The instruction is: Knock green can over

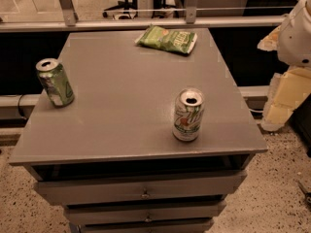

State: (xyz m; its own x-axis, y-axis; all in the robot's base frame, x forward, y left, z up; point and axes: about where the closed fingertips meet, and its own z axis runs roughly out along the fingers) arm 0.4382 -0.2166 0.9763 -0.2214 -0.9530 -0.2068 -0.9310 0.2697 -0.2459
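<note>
Green can point(55, 82) upright near the table's point(121, 96) left edge

Pale can point(188, 114) front right, bag point(166, 39) at the back. A white arm point(296, 33) part and the gripper show far right. Gripper's open.

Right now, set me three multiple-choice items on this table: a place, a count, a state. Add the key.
1. The green can stands: A near the left edge of the table; B at its right edge; C on the floor.
2. Cans on the table: A one; B two; C three.
3. The green can is: A upright; B on its side; C crushed flat.
Key: A, it is by the left edge; B, green can plus white-and-green can; A, its silver top faces up. The gripper is in view, open; it shows with a white robot part at right.
</note>
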